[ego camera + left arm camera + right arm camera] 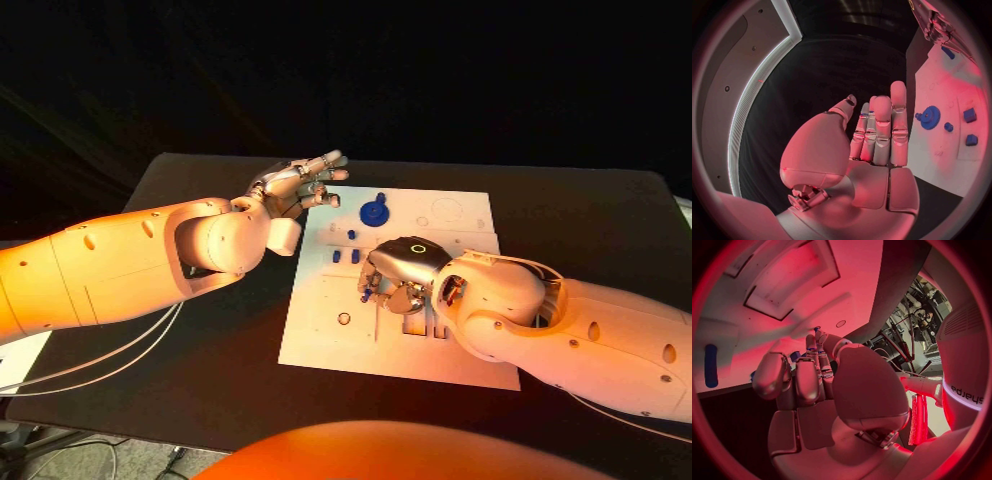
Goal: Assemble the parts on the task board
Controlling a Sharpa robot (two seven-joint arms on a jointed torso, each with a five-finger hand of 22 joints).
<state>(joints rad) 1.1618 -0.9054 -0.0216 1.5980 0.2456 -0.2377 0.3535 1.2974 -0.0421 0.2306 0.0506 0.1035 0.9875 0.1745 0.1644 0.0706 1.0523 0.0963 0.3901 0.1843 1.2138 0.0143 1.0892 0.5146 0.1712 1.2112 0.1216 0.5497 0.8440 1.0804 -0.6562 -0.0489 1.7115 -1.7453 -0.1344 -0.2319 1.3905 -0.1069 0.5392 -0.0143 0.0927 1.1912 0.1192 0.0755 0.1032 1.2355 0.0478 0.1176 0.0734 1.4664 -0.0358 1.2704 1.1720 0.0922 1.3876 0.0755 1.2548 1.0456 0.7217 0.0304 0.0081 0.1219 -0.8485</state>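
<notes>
The task board (433, 225) lies mid-bench (188, 190), a blue gear (374, 213) near its far edge. The right hand (401, 275) is above the board's middle, fingers curled over small blue parts (346, 256); whether it grips one, can't tell. The left hand (300, 182) hovers wide, holding nothing, beyond the board's far-left corner.

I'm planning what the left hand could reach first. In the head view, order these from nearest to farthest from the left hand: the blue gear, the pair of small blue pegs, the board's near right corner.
1. Blue gear, just right of the left hand.
2. Small blue pegs, mid-board, beside the right hand.
3. Near right corner of the board, under the right arm.
</notes>
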